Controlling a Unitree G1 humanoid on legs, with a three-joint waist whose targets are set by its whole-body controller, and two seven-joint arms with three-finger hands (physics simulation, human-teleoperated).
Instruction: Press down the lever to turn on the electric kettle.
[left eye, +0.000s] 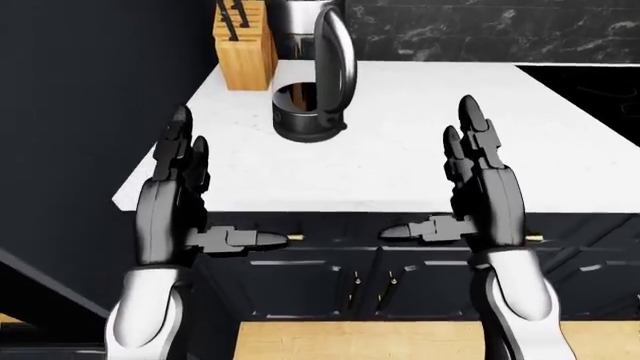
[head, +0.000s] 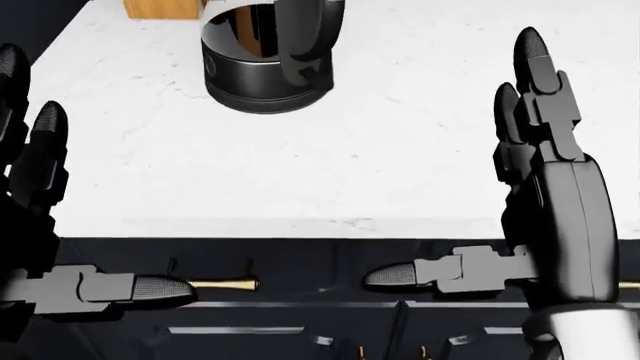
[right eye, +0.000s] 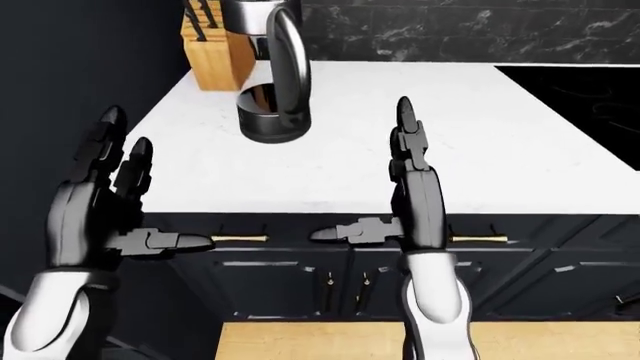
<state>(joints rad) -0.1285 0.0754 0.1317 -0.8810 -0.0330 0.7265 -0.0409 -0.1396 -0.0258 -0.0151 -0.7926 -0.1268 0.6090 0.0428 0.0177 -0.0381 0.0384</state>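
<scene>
Your worktop is a white slab over dark cabinet doors, and its near edge sits between you and the job, so any reach has to clear that lip first; drop an arm too early and the forearm could catch it. The electric kettle stands toward the worktop's far left corner, just beside the wooden knife block, well apart from both hands. Its tall looped handle faces you, and I judge the lever to be low at the handle's foot, though it is too small to make out. Come in crooked and you may shove the kettle off its base or into the block instead of pressing down. Your left hand and right hand are both spread wide, fingers straight, thumbs pointing inward, holding nothing, hovering at the near edge. Splayed fingers could snag the handle loop.
</scene>
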